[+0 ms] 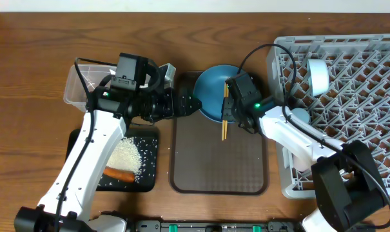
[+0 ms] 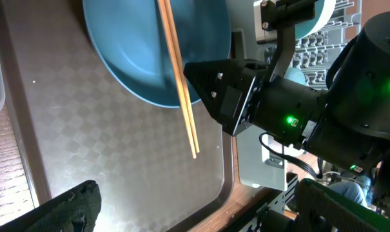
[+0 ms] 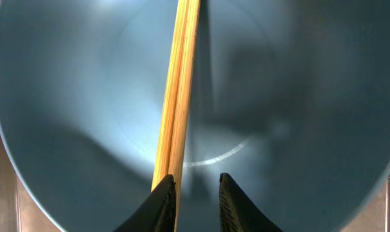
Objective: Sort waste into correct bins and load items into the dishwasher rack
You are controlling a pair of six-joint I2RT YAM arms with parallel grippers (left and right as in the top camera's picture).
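Barely parted, right claw (image 3: 196, 183) (finger against chopsticks (image 3: 178, 84)), over plate (image 3: 298, 96).

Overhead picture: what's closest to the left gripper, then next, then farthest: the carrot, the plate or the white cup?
From the left gripper:
1. The plate, right beside its fingertips.
2. The carrot, down at the front left.
3. The white cup, far off on the right.

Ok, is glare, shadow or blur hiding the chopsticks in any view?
Right wrist: chopsticks sharp, throwing a dark shadow band to their right across the dark blue plate, with one thin bright arc of glare. Left wrist: soft glare washes the brown serving tray near their tips. Overhead: even light, no glare.
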